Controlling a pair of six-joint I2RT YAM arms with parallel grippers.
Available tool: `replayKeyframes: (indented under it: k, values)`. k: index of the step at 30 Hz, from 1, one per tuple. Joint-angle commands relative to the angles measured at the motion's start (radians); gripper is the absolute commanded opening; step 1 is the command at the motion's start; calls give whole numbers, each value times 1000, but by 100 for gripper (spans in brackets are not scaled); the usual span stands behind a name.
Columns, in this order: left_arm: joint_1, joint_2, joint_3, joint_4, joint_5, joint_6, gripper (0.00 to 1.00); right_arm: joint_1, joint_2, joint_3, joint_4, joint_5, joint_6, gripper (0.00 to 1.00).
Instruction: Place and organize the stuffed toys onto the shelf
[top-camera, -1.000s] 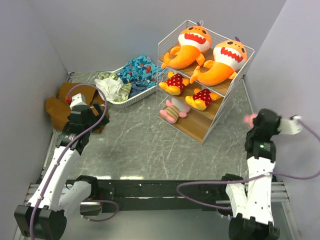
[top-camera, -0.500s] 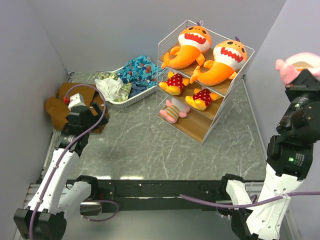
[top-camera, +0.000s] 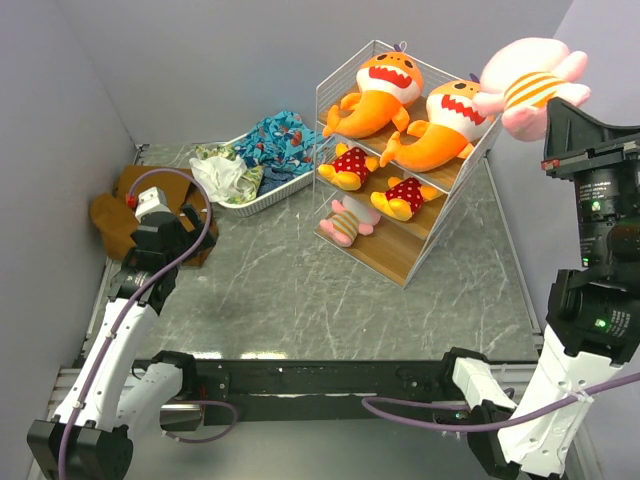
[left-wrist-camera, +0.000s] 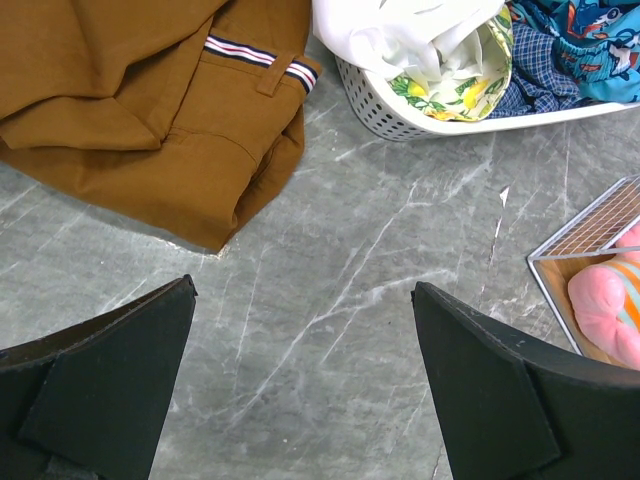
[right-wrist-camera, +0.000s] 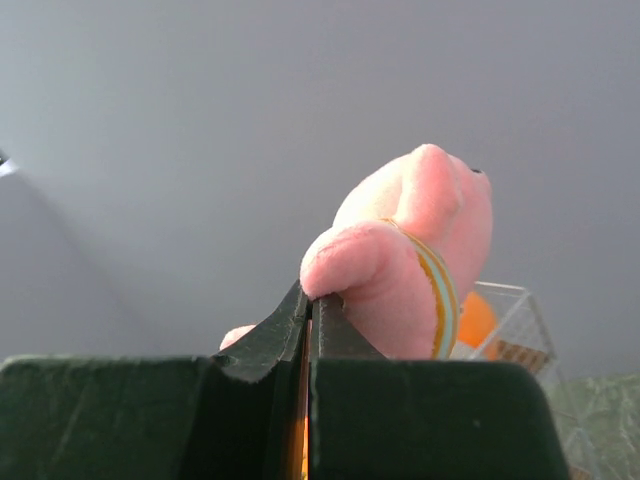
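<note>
The white wire shelf (top-camera: 335, 90) stands at the back right. Two orange shark plushes (top-camera: 385, 90) lie on its top tier, two yellow-headed dolls (top-camera: 350, 165) on the middle tier, one pink striped plush (top-camera: 345, 222) on the bottom tier; that plush also shows in the left wrist view (left-wrist-camera: 608, 308). My right gripper (top-camera: 553, 112) is raised high beside the shelf's top right corner and is shut on the second pink striped plush (top-camera: 528, 82), which also shows in the right wrist view (right-wrist-camera: 415, 255). My left gripper (left-wrist-camera: 305, 385) is open and empty above the marble table at the left.
A brown cloth (top-camera: 125, 205) lies at the left by my left gripper, also in the left wrist view (left-wrist-camera: 150, 100). A low white basket (top-camera: 255, 200) with patterned clothes (top-camera: 275, 140) sits left of the shelf. Grey walls close in on both sides.
My right arm has risen from low at the table's right edge to the height of the shelf's top, carrying the pink plush up and toward the shelf. The left arm has barely moved.
</note>
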Motion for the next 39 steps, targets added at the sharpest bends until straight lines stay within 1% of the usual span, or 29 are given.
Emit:
replayKeyframes:
  k: [1, 3, 8, 10, 11, 14, 15, 16, 17, 18, 19, 20, 21, 22, 23, 25, 26, 28, 29, 30, 31, 32, 33, 35, 36, 37, 38, 39]
  values:
    - [-4, -17, 5, 18, -23, 6, 96, 6, 39, 119, 101, -272, 36, 0]
    - [-4, -19, 8, 15, -26, 1, 97, 8, 48, 134, 121, -326, 56, 0]
    - [-4, -31, 5, 16, -39, -5, 97, 27, 45, 110, 188, -421, 123, 0]
    - [-4, -34, 4, 18, -34, -9, 97, 34, 57, 119, 172, -444, 134, 0]
    - [-4, -36, 4, 21, -8, -8, 97, 44, 74, 131, 167, -454, 139, 0]
    - [-4, -56, 16, 27, 42, -11, 98, 101, 111, 171, 132, -472, 125, 0]
    - [-4, -75, 36, 24, 80, -14, 98, 171, 119, 182, 122, -458, 116, 0]
    - [-3, -85, 47, 24, 108, -25, 98, 219, 128, 197, 101, -437, 73, 0]
    - [-4, -98, 60, 18, 131, -32, 98, 268, 152, 237, 43, -375, 44, 0]
    - [-4, -123, 88, 19, 191, -41, 98, 391, 165, 255, 12, -342, -10, 0]
    - [-4, -137, 103, 22, 222, -58, 97, 443, 180, 271, -40, -311, -35, 0]
    - [-4, -152, 117, 26, 251, -67, 97, 504, 200, 279, -57, -234, -55, 0]
    - [-4, -180, 143, 33, 286, -78, 97, 543, 206, 267, -62, -209, -64, 0]
    - [-4, -194, 155, 38, 341, -98, 97, 607, 203, 244, -56, -184, -61, 0]
    - [-4, -207, 166, 44, 369, -107, 97, 632, 188, 169, -16, -162, -55, 0]
    - [-4, -252, 192, 52, 414, -130, 96, 681, 160, 80, 39, -104, -36, 0]
    - [-4, -267, 198, 52, 415, -138, 96, 725, 142, 14, 81, -95, -35, 0]
    - [-4, -310, 214, 47, 415, -158, 96, 783, 139, -22, 84, -44, -53, 0]
    - [-4, -322, 220, 47, 423, -161, 96, 846, 142, -52, 78, -17, -61, 0]
    - [-4, -339, 228, 50, 432, -166, 96, 872, 139, -72, 81, 9, -70, 0]
    - [-4, -349, 229, 61, 440, -176, 97, 897, 139, -97, 90, 55, -66, 0]
    - [-4, -353, 231, 64, 453, -181, 96, 947, 134, -150, 122, 71, -59, 0]
    - [-4, -359, 231, 61, 451, -186, 96, 971, 131, -174, 138, 85, -55, 0]
    - [-4, -362, 234, 33, 416, -198, 97, 1033, 126, -247, 173, 178, -52, 0]
    - [-4, -359, 238, 21, 405, -201, 97, 1088, 122, -278, 190, 213, -44, 0]
    - [-4, -359, 237, 15, 402, -195, 96, 1112, 111, -312, 234, 271, -33, 0]
    - [-4, -359, 228, 12, 400, -193, 96, 1133, 103, -386, 262, 317, -24, 0]
    - [-4, -361, 223, 6, 386, -192, 97, 1173, 97, -422, 286, 348, 2, 0]
